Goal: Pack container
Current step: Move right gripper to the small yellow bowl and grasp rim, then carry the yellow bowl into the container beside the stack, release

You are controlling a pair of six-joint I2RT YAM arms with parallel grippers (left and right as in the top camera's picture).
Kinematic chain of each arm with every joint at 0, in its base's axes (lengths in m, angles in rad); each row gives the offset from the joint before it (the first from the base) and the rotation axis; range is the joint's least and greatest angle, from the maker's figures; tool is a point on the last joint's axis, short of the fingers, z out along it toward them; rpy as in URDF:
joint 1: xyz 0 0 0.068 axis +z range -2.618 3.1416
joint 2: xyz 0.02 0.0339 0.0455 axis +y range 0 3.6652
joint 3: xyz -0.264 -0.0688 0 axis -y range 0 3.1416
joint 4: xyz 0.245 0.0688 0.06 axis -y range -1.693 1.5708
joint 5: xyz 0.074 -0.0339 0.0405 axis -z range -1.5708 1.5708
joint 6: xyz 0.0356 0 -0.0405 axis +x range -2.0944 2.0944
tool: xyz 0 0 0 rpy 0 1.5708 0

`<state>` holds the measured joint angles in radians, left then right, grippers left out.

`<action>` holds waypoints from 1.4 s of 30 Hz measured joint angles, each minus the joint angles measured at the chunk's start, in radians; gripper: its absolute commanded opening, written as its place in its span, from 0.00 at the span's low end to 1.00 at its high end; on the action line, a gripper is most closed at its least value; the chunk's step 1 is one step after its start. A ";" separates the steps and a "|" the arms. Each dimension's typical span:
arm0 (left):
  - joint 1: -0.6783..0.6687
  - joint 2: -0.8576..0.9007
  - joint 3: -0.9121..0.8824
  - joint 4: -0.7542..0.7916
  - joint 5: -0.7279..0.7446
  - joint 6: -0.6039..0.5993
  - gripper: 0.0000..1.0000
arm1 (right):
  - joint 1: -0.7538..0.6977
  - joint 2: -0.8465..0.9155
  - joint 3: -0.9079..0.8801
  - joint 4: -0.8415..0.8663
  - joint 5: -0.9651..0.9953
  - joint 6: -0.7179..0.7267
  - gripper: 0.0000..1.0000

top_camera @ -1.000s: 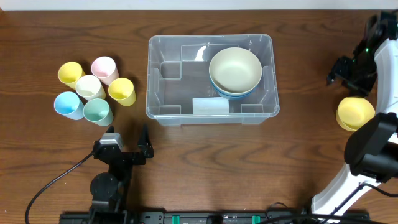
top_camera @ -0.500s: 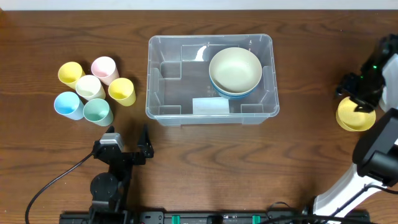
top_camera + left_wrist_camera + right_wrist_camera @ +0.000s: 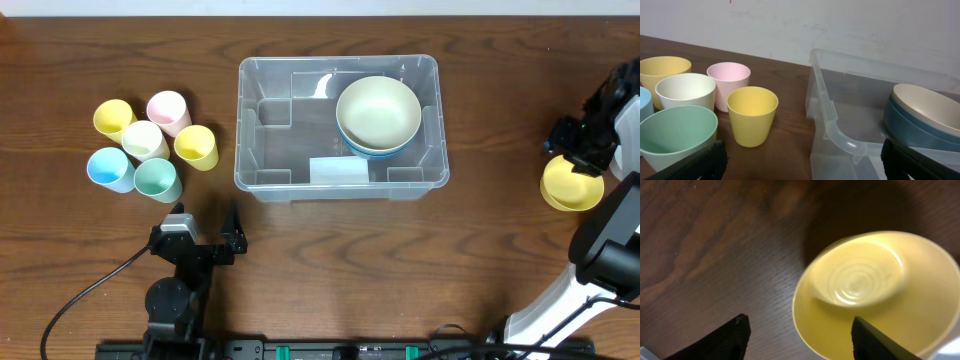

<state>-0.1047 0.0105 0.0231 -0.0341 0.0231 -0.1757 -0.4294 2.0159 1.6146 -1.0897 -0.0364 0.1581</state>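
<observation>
Clear plastic: the container [image 3: 243,150] sits upper centre in the overhead view, on a brown wooden table [image 3: 480,270]. In its right half a cream bowl [image 3: 378,108] is nested in a blue bowl [image 3: 372,151]; a white label [image 3: 338,171] shows at its lower wall. Left of it we see cups in a tight cluster: pink cup [image 3: 168,109], cream cup [image 3: 145,140], blue cup [image 3: 109,168], green cup [image 3: 158,180], yellow cup [image 3: 196,146] and a second yellow cup [image 3: 113,118] at upper left. The left gripper [image 3: 207,222] is at lower left with fingers spread, gripping nothing and close to the green cup. The right gripper [image 3: 581,143] is at the right edge, just above a yellow bowl [image 3: 571,187] (contact not clear from here).

Left wrist view: both fingertips sit in the bottom corners, wide apart. The yellow cup [image 3: 752,115] stands centre-left near the container's rounded corner [image 3: 840,136], and the stacked bowls are at the right edge.

Right wrist view (blurred): we see the yellow bowl [image 3: 865,290] filling the right side, open side up. The dark fingertips are spread at the bottom, and the bowl's near rim lies between them. We cannot tell whether they touch it.
</observation>
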 measured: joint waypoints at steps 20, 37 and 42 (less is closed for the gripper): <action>0.000 0.000 0.000 0.000 0.000 0.000 0.98 | 0.002 -0.002 -0.155 0.152 0.027 0.045 0.01; 0.000 0.000 0.000 0.000 0.000 0.000 0.98 | 0.154 0.004 0.438 -0.166 -0.163 -0.029 0.01; 0.000 0.000 0.000 0.000 0.000 0.000 0.98 | 0.409 -0.005 0.738 -0.266 -0.189 -0.103 0.01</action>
<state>-0.1047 0.0105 0.0231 -0.0341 0.0231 -0.1757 -0.0208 2.0109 2.3528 -1.3556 -0.2253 0.0555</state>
